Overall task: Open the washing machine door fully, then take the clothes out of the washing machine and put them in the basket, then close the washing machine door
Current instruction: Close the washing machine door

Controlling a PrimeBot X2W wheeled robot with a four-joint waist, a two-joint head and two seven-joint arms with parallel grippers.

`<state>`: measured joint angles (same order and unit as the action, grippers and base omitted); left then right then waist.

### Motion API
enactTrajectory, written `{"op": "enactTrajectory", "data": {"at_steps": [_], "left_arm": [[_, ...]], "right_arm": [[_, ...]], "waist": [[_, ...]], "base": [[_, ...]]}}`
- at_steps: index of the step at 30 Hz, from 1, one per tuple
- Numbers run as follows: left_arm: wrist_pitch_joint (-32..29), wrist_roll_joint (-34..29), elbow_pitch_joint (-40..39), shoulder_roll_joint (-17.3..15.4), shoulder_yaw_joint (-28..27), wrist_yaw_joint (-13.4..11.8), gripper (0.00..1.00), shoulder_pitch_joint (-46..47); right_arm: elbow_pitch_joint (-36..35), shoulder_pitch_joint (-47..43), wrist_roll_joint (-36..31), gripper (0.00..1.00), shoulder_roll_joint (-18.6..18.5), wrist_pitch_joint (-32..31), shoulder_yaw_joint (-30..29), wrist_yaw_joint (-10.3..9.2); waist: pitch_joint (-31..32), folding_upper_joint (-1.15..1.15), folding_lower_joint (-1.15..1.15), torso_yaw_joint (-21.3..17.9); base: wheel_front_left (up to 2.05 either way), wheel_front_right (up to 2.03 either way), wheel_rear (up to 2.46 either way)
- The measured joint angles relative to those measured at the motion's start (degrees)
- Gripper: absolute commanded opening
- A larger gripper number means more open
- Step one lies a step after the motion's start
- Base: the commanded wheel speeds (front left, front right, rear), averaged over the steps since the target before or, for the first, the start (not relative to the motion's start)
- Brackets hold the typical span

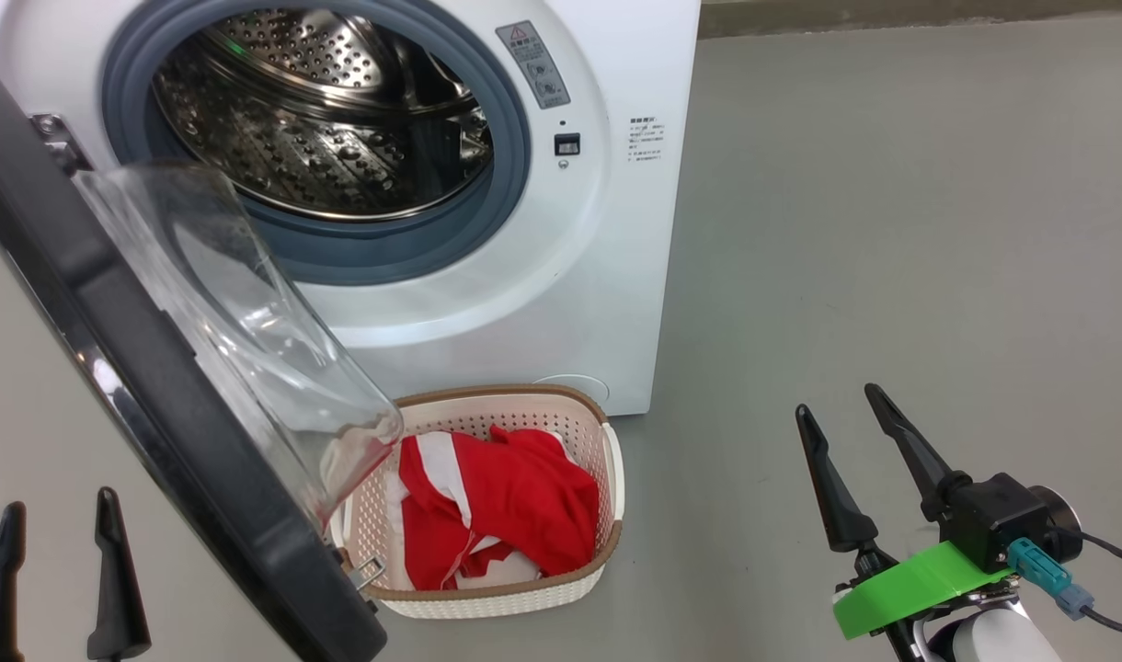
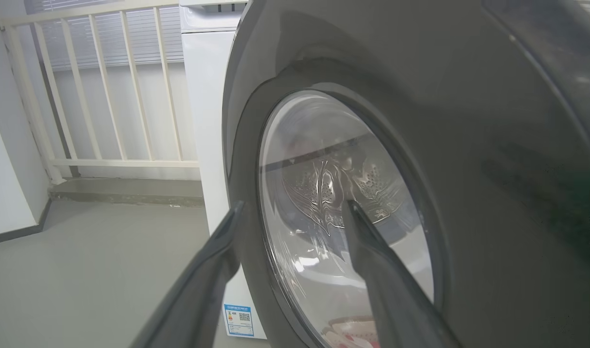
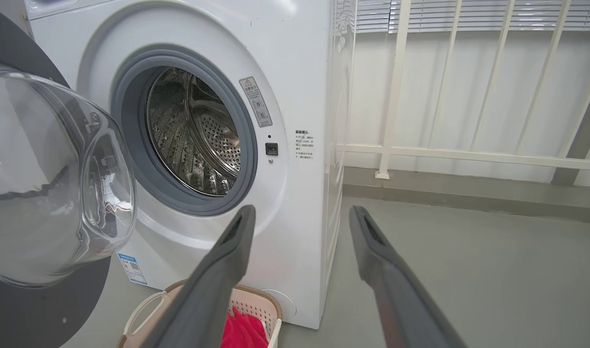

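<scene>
**At the washer front: drum bare, door left to shut**

Nearest you, the left gripper stands with its fingers spread wide and nothing between them, just outside the washing machine door. Its wrist view looks straight onto the door's outer face and window. The right gripper is likewise spread and empty, over the grey floor well to the right of the basket. The door stands wide, its glass bowl hanging over the basket's left end. The clothes lie heaped in the basket, which sits just before the foot of the washing machine. Beyond, the steel drum looks empty, so I judge only the closing is left.

Watch three things. Your left fingers may skid on the glossy rim if you push at a slant, and the door would swing only part way. A push too near the hinge would want much force. The latch hook would pass low above the basket; it might catch red fabric that rides above the rim, dragging it into the grey seal
</scene>
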<state>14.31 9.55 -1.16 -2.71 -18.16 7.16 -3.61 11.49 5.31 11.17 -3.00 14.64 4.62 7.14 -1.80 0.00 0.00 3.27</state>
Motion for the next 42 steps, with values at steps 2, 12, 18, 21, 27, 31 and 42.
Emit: {"op": "enactTrajectory", "data": {"at_steps": [2, 12, 18, 21, 27, 31, 42], "left_arm": [[-0.01, 0.0, -0.16, 0.01, 0.04, 0.0, 1.0, 0.0], [-0.01, 0.0, -0.32, -0.01, 1.01, 0.0, 1.0, 0.0], [0.0, 0.01, -0.32, -0.02, 0.96, 0.0, 1.0, -0.01], [-0.01, 0.77, 0.1, -0.02, 1.18, 0.0, 0.0, -0.01], [0.0, 10.99, 3.09, 0.19, -0.54, 0.0, 0.0, 0.68], [-0.15, 26.35, 4.85, 0.33, 1.78, 0.0, 0.0, 3.07], [-20.67, 67.8, -3.92, 0.59, -0.73, -3.9, 0.0, 7.06]], "right_arm": [[0.0, 0.0, 0.0, 1.0, 0.0, 0.0, 0.0, 0.0], [-0.01, 0.0, 0.0, 1.0, 0.0, 0.0, 0.08, 0.0], [0.03, -0.01, 0.0, 1.0, 0.0, 0.0, 0.09, 0.0], [0.09, -0.04, 0.0, 1.0, 0.01, 0.0, 0.09, 0.0], [0.19, -0.13, 0.0, 1.0, 0.01, 0.0, 0.13, 0.0], [0.88, -0.29, 0.41, 1.0, 0.0, 0.0, 0.3, 0.0], [1.41, -0.54, 2.19, 1.0, -0.04, 0.0, 1.56, 0.0]], "waist": [[0.04, 0.0, 0.0, 0.08], [0.11, 0.0, 0.0, 0.42], [0.42, 0.0, 0.0, 0.56], [0.77, 0.0, 0.0, 0.78], [1.3, 0.0, 0.0, 1.25], [1.74, 0.0, 0.0, 1.43], [2.2, 0.0, 0.0, 1.18]], "base": [[0.0, 0.0, 0.0], [0.0, 0.0, 0.0], [0.0, 0.0, 0.0], [0.0, 0.0, 0.0], [0.0, 0.0, 0.0], [0.0, 0.0, 0.0], [0.0, 0.0, 0.0]]}}
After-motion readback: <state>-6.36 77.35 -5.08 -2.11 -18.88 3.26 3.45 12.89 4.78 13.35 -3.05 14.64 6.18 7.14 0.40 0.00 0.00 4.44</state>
